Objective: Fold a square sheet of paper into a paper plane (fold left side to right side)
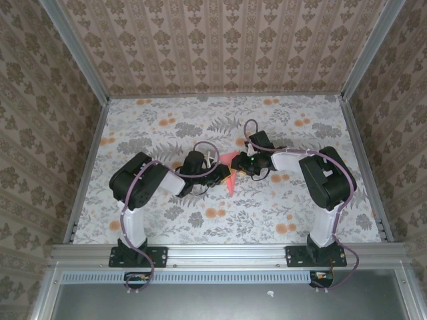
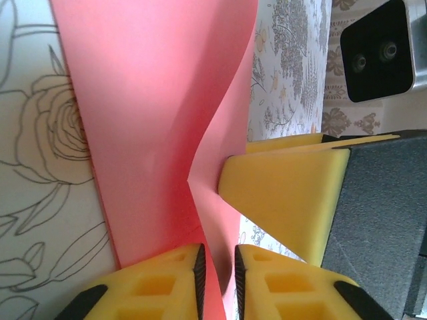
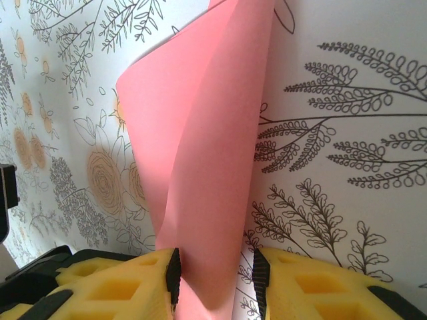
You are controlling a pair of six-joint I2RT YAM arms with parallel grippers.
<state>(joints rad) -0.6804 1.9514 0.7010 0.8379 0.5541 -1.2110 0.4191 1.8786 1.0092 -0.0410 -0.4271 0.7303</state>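
"How are the arms posed?"

"Both bend inward from their bases, elbows out, wrists meeting mid-table. The left gripper (image 2: 218,260) and the right gripper (image 3: 217,270) face each other, almost touching."

"And the jaws?"

"The right's hold the square sheet of paper (image 3: 200,133) between them. The left's sit close around it; whether they pinch, I can't tell."

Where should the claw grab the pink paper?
Pinch the pink paper at its lifted edge, coming in from the side with one finger on each face. It is thin and stands curled up off the table, so that edge is free.
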